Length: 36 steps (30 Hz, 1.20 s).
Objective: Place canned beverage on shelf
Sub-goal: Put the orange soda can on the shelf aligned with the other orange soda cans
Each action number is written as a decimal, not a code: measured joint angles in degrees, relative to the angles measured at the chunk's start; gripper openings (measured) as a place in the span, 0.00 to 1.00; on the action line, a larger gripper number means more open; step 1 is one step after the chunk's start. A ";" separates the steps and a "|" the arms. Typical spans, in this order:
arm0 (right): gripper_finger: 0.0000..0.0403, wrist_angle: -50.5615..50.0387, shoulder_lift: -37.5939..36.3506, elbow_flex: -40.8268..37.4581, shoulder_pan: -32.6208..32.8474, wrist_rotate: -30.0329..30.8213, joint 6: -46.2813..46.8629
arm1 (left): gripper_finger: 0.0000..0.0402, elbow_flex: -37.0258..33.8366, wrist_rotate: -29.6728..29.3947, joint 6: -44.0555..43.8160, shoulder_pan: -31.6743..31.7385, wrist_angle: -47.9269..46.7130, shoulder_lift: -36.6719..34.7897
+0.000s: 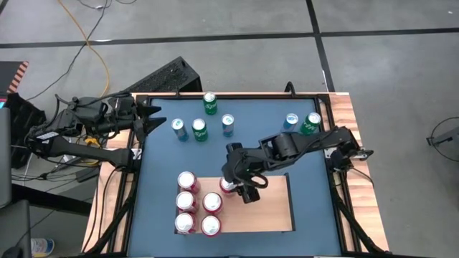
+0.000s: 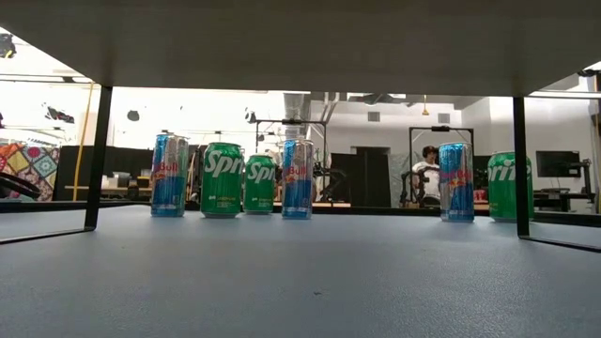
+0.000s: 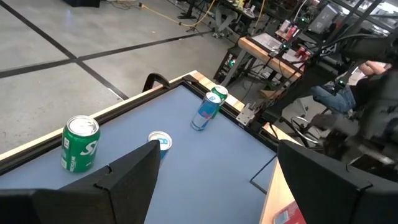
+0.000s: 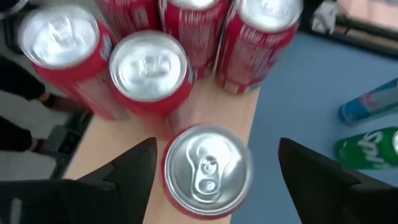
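The shelf (image 1: 267, 212) is a pale tan board raised on black legs above the blue mat near the table's front edge. Several red cans (image 1: 186, 201) stand upright on its left part. My right gripper (image 1: 239, 188) is above the shelf's far edge, pointing down and open. In the right wrist view its fingers (image 4: 130, 177) stand on either side of one more red can (image 4: 208, 171). This can stands upright on the shelf (image 4: 214, 115) beside the others, and a gap shows at one finger. My left gripper (image 1: 153, 119) is open and empty at the table's left edge; it also shows in the left wrist view (image 3: 211, 180).
Blue and green cans stand upright on the mat at the back: several at the far left (image 1: 199, 130) and two at the far right (image 1: 302, 123). The same cans show in the low view (image 2: 222, 179). The shelf's right half is bare. Black rails frame the table (image 1: 337, 179).
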 joint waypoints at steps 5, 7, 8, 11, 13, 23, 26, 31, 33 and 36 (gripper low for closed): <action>0.79 -1.57 -0.13 4.24 -0.02 0.13 0.17 | 0.77 0.00 0.00 0.00 0.00 0.00 0.00; 0.79 -4.45 -0.13 6.74 -0.01 1.52 0.91 | 0.77 0.00 0.00 0.00 0.00 0.00 0.00; 0.78 -5.98 -0.13 8.13 0.06 2.82 1.57 | 0.77 0.00 0.00 0.00 0.00 0.00 0.00; 0.74 -9.05 -3.04 7.15 1.25 7.23 3.77 | 0.77 0.00 -0.02 0.22 -0.01 0.00 0.00; 0.69 -12.48 -4.60 7.06 2.47 9.87 6.57 | 0.77 0.00 -0.02 0.37 0.00 -0.02 0.00; 0.19 -25.08 -8.15 7.03 13.36 24.20 21.23 | 0.77 0.00 -0.24 0.04 0.00 -0.02 0.00; 0.04 -24.71 -8.31 5.75 15.81 26.01 21.79 | 0.77 0.00 -0.24 -0.02 0.00 0.00 0.00; 0.02 -18.08 -12.65 -3.81 17.27 26.35 25.05 | 0.77 0.00 -0.26 -0.15 0.00 0.11 0.00; 0.01 -11.67 -16.49 -10.27 17.38 26.15 25.25 | 0.77 0.00 -0.26 -0.15 0.00 0.15 0.00; 0.01 1.74 -22.90 -23.22 17.13 24.38 25.94 | 0.77 0.00 -0.27 -0.58 0.00 0.17 0.00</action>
